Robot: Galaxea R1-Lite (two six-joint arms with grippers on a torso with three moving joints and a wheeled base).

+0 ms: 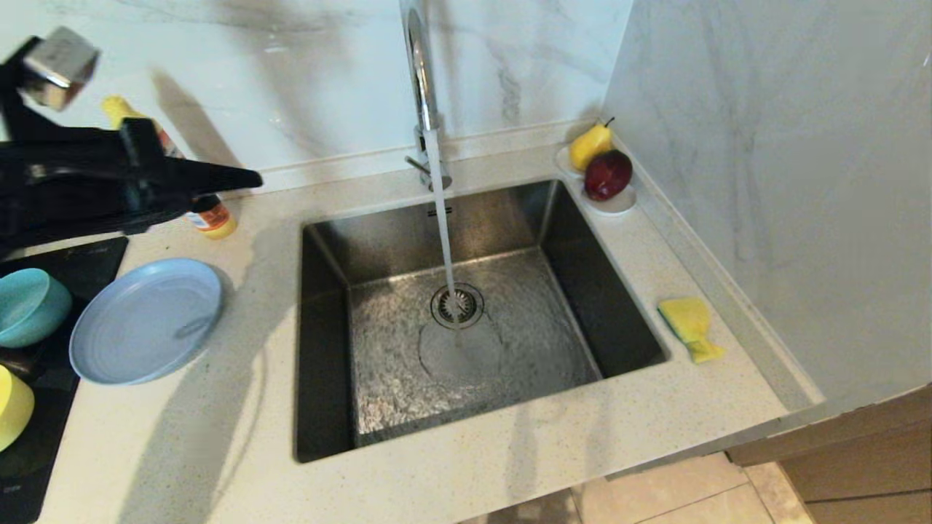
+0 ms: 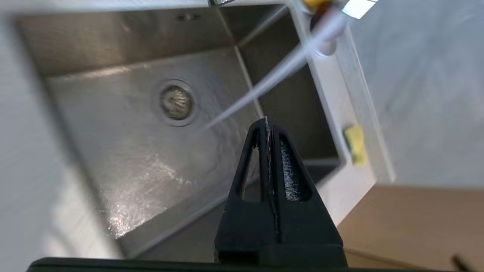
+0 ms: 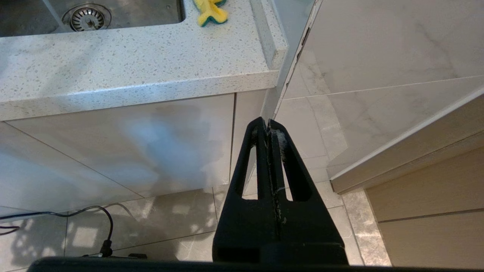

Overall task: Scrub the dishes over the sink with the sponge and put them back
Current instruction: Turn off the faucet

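The grey-blue plate (image 1: 145, 320) lies on the counter left of the sink (image 1: 466, 313). A teal bowl (image 1: 29, 306) and a yellow-green bowl (image 1: 13, 407) sit on a black mat at the far left. The yellow sponge (image 1: 692, 329) (image 2: 355, 144) (image 3: 211, 11) rests on the counter right of the sink. My left gripper (image 1: 251, 177) (image 2: 267, 120) hangs shut and empty, high above the counter behind the plate, pointing toward the sink. My right gripper (image 3: 267, 121) is shut and empty, parked above counter height in front of the cabinet.
Water runs from the chrome tap (image 1: 421, 80) onto the drain (image 1: 457, 306). A small white dish (image 1: 619, 204) with a pear and a red fruit sits in the back right corner. A yellow bottle (image 1: 211, 218) stands behind my left arm. A marble wall (image 1: 786, 182) bounds the right side.
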